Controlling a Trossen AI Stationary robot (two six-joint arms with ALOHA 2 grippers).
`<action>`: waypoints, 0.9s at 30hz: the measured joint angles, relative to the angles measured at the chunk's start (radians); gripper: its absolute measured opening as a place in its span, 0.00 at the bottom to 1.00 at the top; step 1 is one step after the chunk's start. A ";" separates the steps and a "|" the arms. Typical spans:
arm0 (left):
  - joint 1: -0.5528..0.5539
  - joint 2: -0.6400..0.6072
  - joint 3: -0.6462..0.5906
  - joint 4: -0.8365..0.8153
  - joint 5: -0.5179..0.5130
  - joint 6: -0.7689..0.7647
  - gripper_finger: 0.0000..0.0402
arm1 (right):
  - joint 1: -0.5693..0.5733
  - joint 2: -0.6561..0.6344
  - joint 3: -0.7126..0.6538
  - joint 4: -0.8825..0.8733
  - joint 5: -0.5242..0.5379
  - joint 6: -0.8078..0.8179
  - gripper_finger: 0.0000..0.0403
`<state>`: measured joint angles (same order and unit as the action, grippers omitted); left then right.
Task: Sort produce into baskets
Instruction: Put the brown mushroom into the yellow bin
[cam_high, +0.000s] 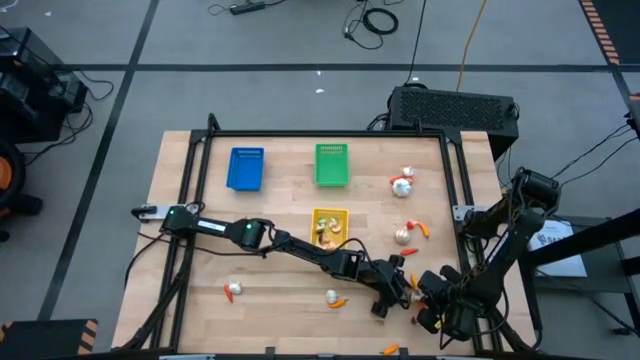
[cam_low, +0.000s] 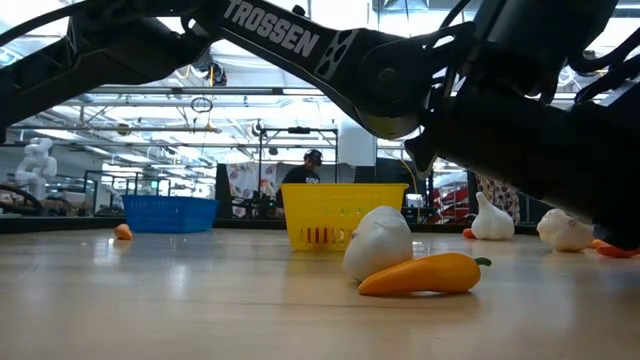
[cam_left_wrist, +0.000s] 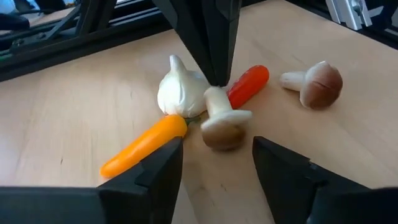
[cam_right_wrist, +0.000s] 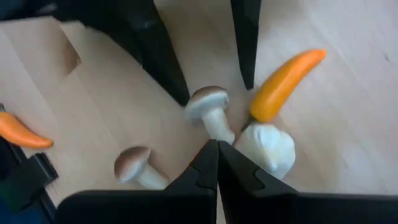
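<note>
At the table's near right edge, the open left gripper (cam_left_wrist: 214, 163) straddles a small brown-capped toy mushroom (cam_left_wrist: 221, 121), held by its stem in the shut right gripper (cam_right_wrist: 217, 163).

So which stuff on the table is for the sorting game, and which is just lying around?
For sorting:
- blue basket, green basket, yellow basket
- mushroom, garlic, orange pepper in front of the open left gripper
- right gripper, shut

Just lying around:
- black box behind the table
- floor cables
</note>
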<state>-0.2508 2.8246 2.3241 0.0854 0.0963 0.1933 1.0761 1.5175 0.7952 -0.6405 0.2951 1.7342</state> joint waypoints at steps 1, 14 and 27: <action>0.000 0.000 0.000 0.000 0.000 -0.004 0.51 | -0.004 0.000 0.000 0.001 0.005 -0.003 0.00; 0.000 0.000 0.000 -0.013 -0.003 -0.006 0.52 | -0.084 0.000 0.000 0.001 0.055 -0.115 0.00; 0.000 0.000 0.000 -0.018 -0.003 -0.005 0.52 | -0.120 -0.001 0.000 0.040 0.073 -0.232 0.00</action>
<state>-0.2511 2.8243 2.3241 0.0677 0.0929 0.1883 0.9558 1.5169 0.7952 -0.6004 0.3683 1.5023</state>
